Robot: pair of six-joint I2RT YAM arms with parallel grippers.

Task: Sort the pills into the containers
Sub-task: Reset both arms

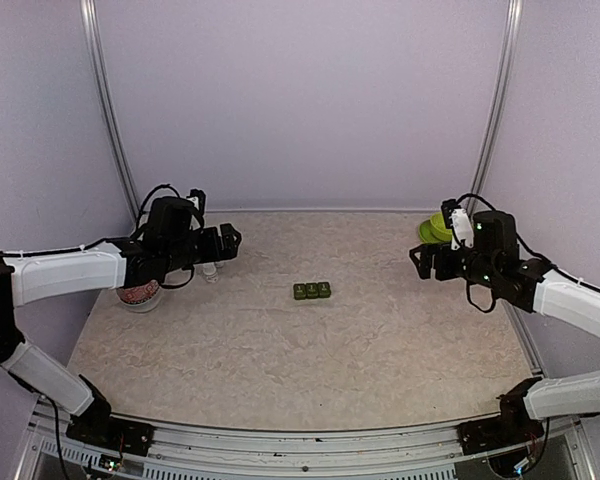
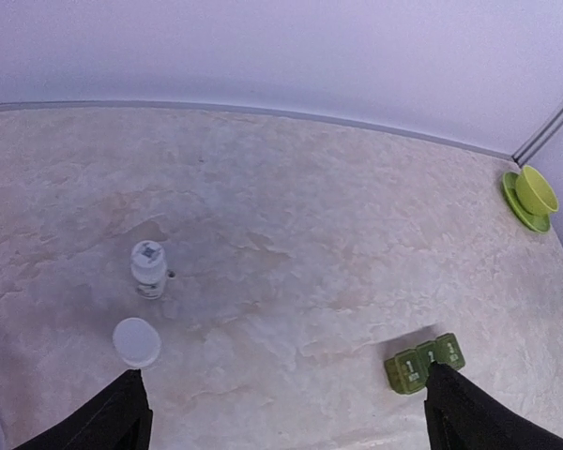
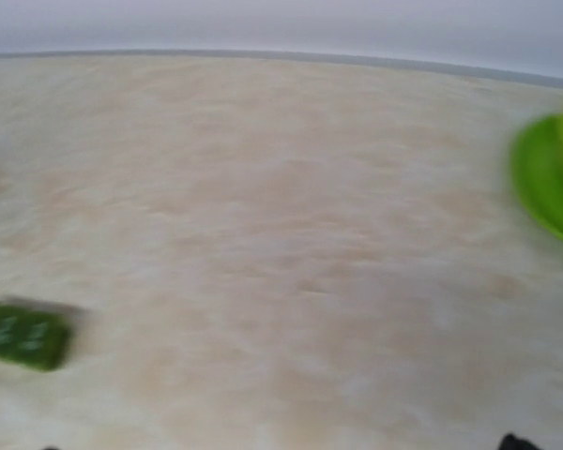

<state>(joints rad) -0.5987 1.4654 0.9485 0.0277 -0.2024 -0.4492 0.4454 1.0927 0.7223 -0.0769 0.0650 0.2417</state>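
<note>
Left hand (image 1: 232, 240) and right hand (image 1: 418, 262), both wide and empty, flanked the containers (image 1: 311, 290), centred within either's reach.

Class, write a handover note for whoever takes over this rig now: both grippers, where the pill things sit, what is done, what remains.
Left gripper: jaws open, empty, near the small white bottle; a second white bottle is beside it.
Right gripper: jaws open, empty, near the lime bowl.
Containers: mid-table, lids apparently shut.
Done: no pills visible, nothing shown sorted.
Left: apparently all the sorting.
</note>
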